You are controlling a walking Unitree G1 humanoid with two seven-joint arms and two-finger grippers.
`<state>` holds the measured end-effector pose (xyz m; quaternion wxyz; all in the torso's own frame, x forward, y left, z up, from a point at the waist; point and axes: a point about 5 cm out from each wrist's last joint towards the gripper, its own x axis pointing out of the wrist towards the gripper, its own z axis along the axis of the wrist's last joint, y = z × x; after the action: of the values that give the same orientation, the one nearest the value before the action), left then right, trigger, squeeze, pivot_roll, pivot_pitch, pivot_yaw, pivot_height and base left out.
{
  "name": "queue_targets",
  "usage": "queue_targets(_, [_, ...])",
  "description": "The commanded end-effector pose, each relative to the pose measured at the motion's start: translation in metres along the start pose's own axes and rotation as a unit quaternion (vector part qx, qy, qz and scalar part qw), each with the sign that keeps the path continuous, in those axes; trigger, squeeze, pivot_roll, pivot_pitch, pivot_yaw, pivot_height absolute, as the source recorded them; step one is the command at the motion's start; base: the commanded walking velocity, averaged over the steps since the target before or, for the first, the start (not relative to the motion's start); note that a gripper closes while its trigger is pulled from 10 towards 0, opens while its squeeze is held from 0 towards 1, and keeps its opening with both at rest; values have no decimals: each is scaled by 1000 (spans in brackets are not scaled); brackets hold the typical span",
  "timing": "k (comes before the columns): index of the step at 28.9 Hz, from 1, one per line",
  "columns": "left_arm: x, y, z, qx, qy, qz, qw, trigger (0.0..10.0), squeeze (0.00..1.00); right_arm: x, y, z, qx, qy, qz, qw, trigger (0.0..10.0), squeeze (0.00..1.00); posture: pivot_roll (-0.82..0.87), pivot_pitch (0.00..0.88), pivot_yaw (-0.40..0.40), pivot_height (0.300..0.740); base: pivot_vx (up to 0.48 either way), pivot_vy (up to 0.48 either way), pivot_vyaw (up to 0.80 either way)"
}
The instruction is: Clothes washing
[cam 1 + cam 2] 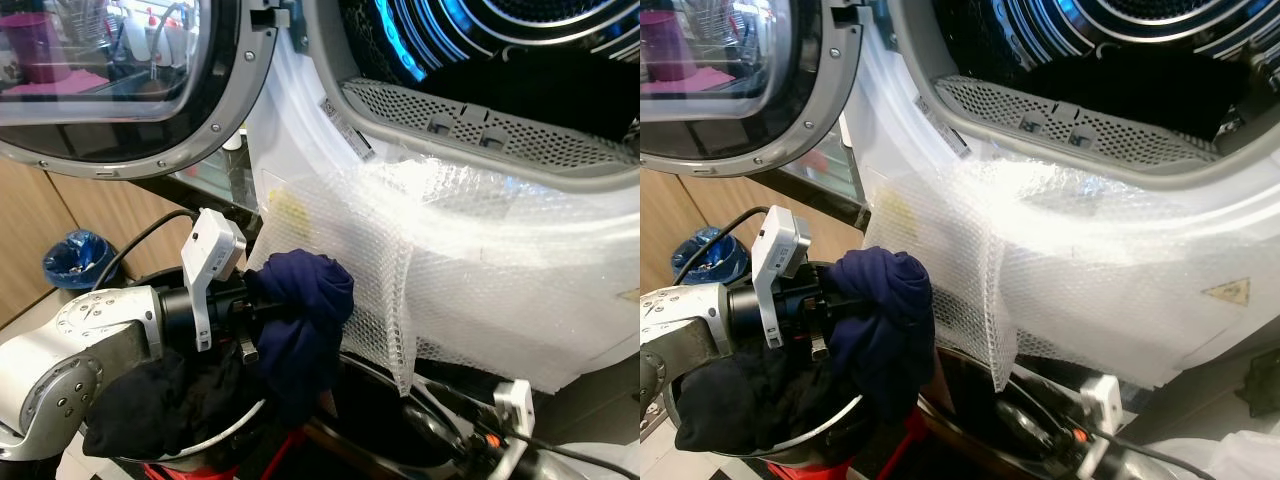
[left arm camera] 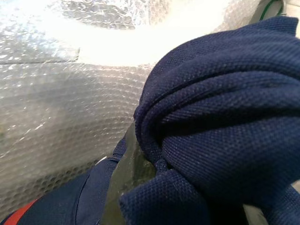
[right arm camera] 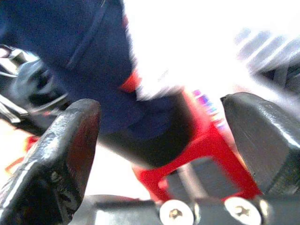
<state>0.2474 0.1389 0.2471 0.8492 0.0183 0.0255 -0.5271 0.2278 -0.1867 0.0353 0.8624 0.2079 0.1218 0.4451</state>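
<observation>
I see the dark blue knit shirt [image 1: 300,320] bunched up in my left claw [image 1: 250,315], which is clamped tight on it. The shirt hangs just above a round basket [image 1: 215,435] full of black clothes [image 1: 150,400]. Bubble wrap [image 1: 470,270] covers the front of the white washing machine [image 1: 290,120] behind it. The machine's round glass door [image 1: 110,80] stands open. My right claw [image 3: 159,136] is low down, fingers [image 3: 65,150] apart.

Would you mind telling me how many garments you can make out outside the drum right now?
2: a navy garment gripped by the left pincer before the bubble wrap, and a black garment heaped in the basket below. More may lie hidden underneath.
</observation>
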Motion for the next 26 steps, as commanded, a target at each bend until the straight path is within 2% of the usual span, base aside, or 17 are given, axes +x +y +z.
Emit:
queue_targets(1, [2,-3,2,9,1,-10,1000,0,0,12,24,14,-33,-10,63,997,10000,1000,6,102,-9,740,0,0,0])
queue_targets(4, [1,-4,0,6,5,-16,1000,0,0,12,42,27,-38,-20,108,993,10000,1000,6,102,-9,740,0,0,0])
queue_targets(7, [0,-4,-1,4,8,-17,1000,0,0,11,42,37,-48,-36,109,992,10000,1000,3,104,-6,740,0,0,0])
queue_targets(8, [-1,-2,-4,2,14,-12,1000,0,0,11,42,49,-54,-62,115,990,10000,1000,1,106,-6,740,0,0,0])
queue_targets(10, [-1,0,-8,1,20,-8,1000,0,0,12,46,60,-56,-82,125,987,10000,1000,1,106,-6,740,0,0,0])
queue_targets(14, [3,1,-10,-8,11,-13,1000,0,0,25,70,72,-66,-89,175,978,10000,1000,-12,101,-4,740,0,0,0])
queue_targets(16, [4,2,-10,-11,10,-13,1000,0,0,28,73,72,-66,-88,180,978,10000,1000,-12,101,-4,740,0,0,0])
queue_targets(18, [8,5,-14,-16,9,-8,1000,0,0,37,81,60,-67,-52,204,975,10000,1000,-17,93,1,740,0,0,0])
queue_targets(19, [8,5,-14,-16,9,-8,1000,0,0,37,81,60,-67,-52,204,975,10000,1000,-17,93,1,740,0,0,0])
queue_targets(22, [15,5,-14,-25,-4,-11,1000,0,0,49,84,44,-72,-7,197,978,10000,1000,-22,87,2,740,0,0,0])
queue_targets(24, [18,5,-14,-25,-7,-10,1000,0,0,54,83,40,-74,-2,182,981,10000,1000,-20,85,-1,740,0,0,0])
queue_targets(26, [24,8,-15,-24,-15,-3,1000,0,0,66,79,33,-74,-3,153,985,10000,1000,-19,82,-1,740,0,0,0])
